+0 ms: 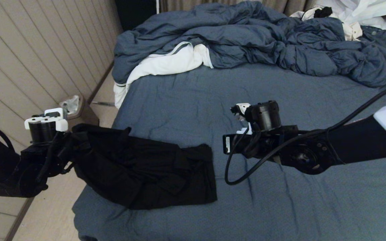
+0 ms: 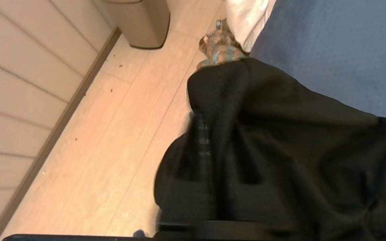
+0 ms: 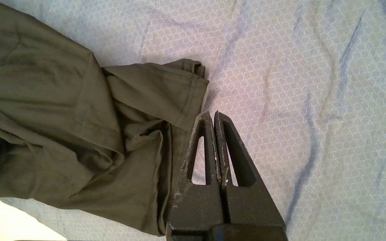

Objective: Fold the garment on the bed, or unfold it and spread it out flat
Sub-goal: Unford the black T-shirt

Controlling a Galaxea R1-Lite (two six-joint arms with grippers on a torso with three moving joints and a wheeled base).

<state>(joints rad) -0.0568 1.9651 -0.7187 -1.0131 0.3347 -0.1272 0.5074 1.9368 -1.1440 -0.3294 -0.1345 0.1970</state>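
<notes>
Spreading the garment (image 1: 142, 174): our left gripper (image 1: 68, 147) is at its left edge, grip unclear; right gripper (image 3: 213, 117) closed, empty; next, pull flat.

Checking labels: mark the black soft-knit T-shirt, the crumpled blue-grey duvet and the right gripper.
Black soft-knit T-shirt (image 1: 146, 174), head view: middle of the bunched body.
Crumpled blue-grey duvet (image 1: 246, 36), head view: central folds.
Right gripper (image 3: 214, 115), right wrist view: its shut fingertips.
</notes>
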